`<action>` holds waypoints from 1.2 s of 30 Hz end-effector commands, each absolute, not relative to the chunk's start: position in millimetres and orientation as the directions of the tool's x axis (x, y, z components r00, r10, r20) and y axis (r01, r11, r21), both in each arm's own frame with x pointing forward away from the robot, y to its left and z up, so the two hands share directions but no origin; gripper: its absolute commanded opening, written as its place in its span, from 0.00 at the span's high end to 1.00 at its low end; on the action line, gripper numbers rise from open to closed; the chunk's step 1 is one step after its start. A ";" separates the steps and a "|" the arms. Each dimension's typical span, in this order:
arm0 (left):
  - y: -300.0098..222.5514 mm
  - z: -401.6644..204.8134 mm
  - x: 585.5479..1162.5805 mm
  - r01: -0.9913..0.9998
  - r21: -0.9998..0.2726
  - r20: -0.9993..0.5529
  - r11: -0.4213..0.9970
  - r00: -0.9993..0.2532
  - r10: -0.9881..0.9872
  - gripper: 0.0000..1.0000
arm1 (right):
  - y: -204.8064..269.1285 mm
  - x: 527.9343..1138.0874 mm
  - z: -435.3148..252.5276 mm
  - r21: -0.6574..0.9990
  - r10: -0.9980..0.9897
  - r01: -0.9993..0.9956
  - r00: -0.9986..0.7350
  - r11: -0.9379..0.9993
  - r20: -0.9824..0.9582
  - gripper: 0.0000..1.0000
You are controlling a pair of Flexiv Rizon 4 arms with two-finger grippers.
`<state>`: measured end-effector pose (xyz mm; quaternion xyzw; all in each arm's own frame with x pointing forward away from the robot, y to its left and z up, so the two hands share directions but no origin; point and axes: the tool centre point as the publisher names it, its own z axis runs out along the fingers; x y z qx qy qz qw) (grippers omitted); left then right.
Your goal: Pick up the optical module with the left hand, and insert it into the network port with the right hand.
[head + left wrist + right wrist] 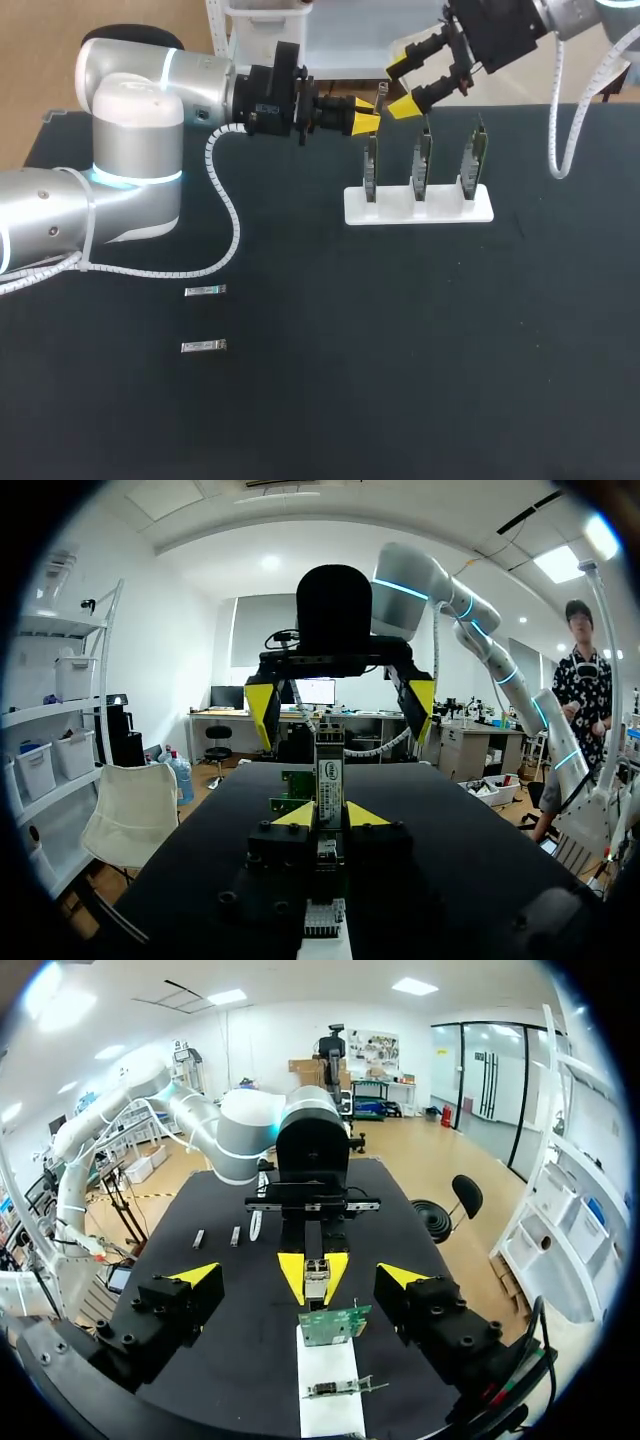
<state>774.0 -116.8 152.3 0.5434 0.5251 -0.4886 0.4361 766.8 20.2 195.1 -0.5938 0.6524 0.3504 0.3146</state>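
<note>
My left gripper (357,121) is shut on a small silver optical module (381,96), held above the table behind the board stand. In the left wrist view the module (329,770) stands upright between the left gripper's (330,818) yellow tips. My right gripper (402,86) is open right at the module, one finger on each side, not touching it. In the right wrist view the right gripper (300,1278) straddles the left gripper (315,1268) and the module (317,1282). The network ports are on green boards (421,160) in a white stand (480,212).
Two spare modules (205,291) (204,346) lie on the black table at the front left. The stand holds three upright boards; the nearest board (335,1325) is just under the right gripper. The left arm's white cable (225,205) hangs over the table.
</note>
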 end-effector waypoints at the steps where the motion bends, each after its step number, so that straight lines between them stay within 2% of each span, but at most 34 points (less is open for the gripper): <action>1: -117.3 151.3 776.1 0.997 -0.039 -0.989 -0.072 -0.029 0.144 1.00 | 26.1 776.0 192.7 0.090 -0.551 -0.995 -0.098 0.041 -0.829 0.00; 19: -117.3 151.3 776.1 0.997 -0.039 -0.989 -0.072 -0.029 0.144 1.00 | 35.8 783.9 190.9 0.097 -0.560 -0.995 -0.088 0.013 -0.824 0.00; 20: -117.3 151.3 776.1 0.997 -0.039 -0.989 -0.072 -0.029 0.144 1.00 | 35.9 783.6 190.8 0.095 -0.563 -0.995 -0.084 0.010 -0.822 0.06; 21: -117.3 151.3 776.1 0.997 -0.039 -0.989 -0.072 -0.029 0.144 1.00 | 36.0 783.3 190.5 0.092 -0.565 -0.996 -0.082 0.010 -0.821 0.58; 22: -117.3 151.3 776.1 0.997 -0.039 -0.989 -0.072 -0.029 0.144 1.00 | 36.1 783.3 190.4 0.094 -0.563 -0.996 -0.083 0.009 -0.822 0.84; 23: -117.3 151.3 776.1 0.997 -0.039 -0.989 -0.072 -0.029 0.144 1.00 | 36.1 783.2 190.4 0.094 -0.563 -0.996 -0.083 0.009 -0.822 1.00; 36: -117.3 151.3 776.1 0.997 -0.039 -0.989 -0.072 -0.029 0.144 1.00 | 34.9 782.2 190.1 0.086 -0.580 -0.996 -0.076 0.011 -0.811 1.00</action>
